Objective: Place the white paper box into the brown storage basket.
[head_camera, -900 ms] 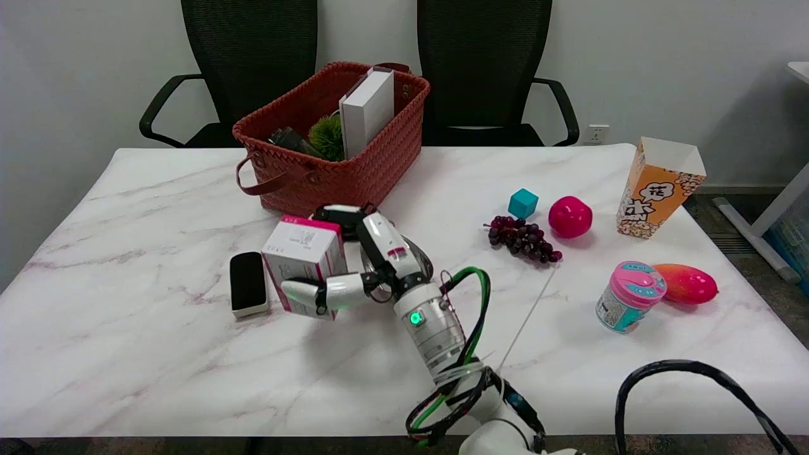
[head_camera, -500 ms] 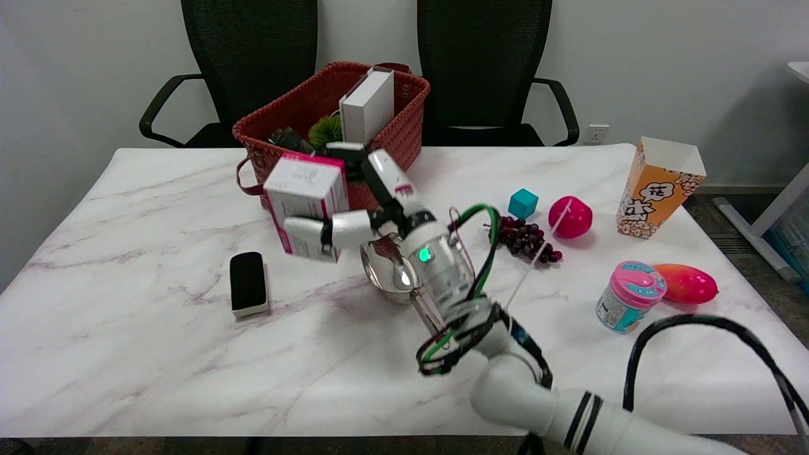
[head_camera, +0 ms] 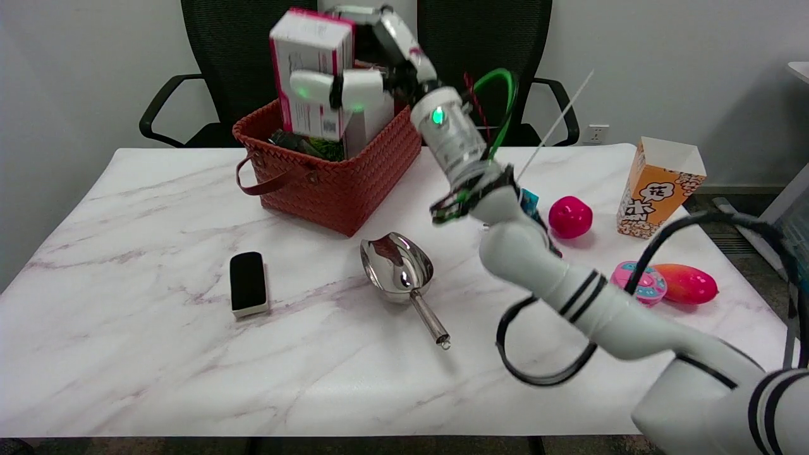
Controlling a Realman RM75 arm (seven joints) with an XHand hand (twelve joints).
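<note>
On the left of the marble table (head_camera: 126, 354), at about 8 o'clock, lies a small black and white block (head_camera: 248, 283). It lies flat and well apart from the other things.

Up at 11 o'clock sits the brown storage basket (head_camera: 341, 183), with a loop handle on its near side. Something green and something dark peek out of it, and a grey-white box stands inside.

Right above the basket, in the air, is the white paper box (head_camera: 311, 69). It has pink edges. There is small printing and a bar code on it, too small to read. The right hand (head_camera: 354, 57) holds the box, with one finger across its front and others behind it. The box touches neither the basket nor the table.

Near the middle of the table lies a shiny metal scoop (head_camera: 398, 265), its handle pointing to 5 o'clock.

At 2 o'clock is a red ball (head_camera: 570, 217). Farther right stands an orange popcorn box (head_camera: 660, 188) with big Chinese letters on it. At 3 o'clock sits a tub with a pink lid (head_camera: 638, 284), partly behind the arm, just beside a pink and orange mango (head_camera: 687, 284).
</note>
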